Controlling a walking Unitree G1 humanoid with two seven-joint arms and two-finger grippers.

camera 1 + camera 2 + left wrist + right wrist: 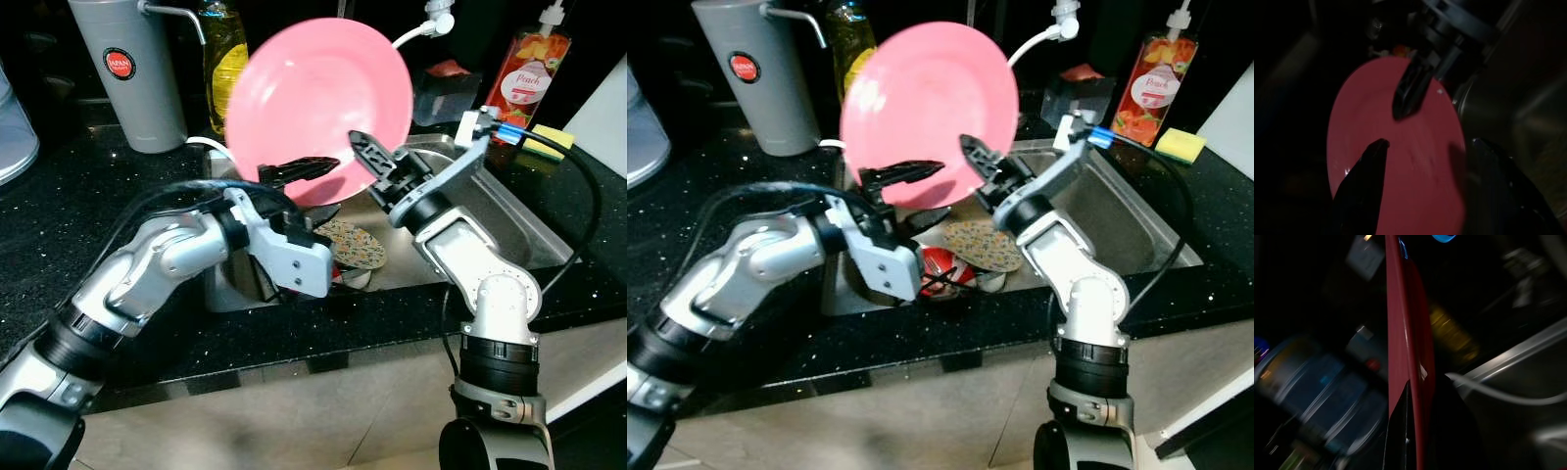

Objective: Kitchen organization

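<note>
Pink plate (318, 103) held up in the air above the sink (509, 211), tilted nearly upright, face toward the camera. Right pincer (364, 157) clamps its lower right edge; the right wrist view shows the rim edge-on with a black finger (1398, 435) pressed to one side and a second dark finger on the other. Left pincer (299, 171) sits at the plate's lower left edge, fingers spread apart; one finger (1364, 183) lies across the plate's face, the other (1498, 186) off beside its rim. Whether the left fingers touch the plate cannot be told.

Sink holds a patterned dish (351, 245) and, in the right eye view, a red item (942, 271) under it. Black speckled bench (78, 215) surrounds the sink. Behind: grey jug (132, 69), yellow bottle (223, 54), peach-labelled bottle (529, 73), yellow sponge (549, 140). White cable (416, 34) runs behind the plate's top right.
</note>
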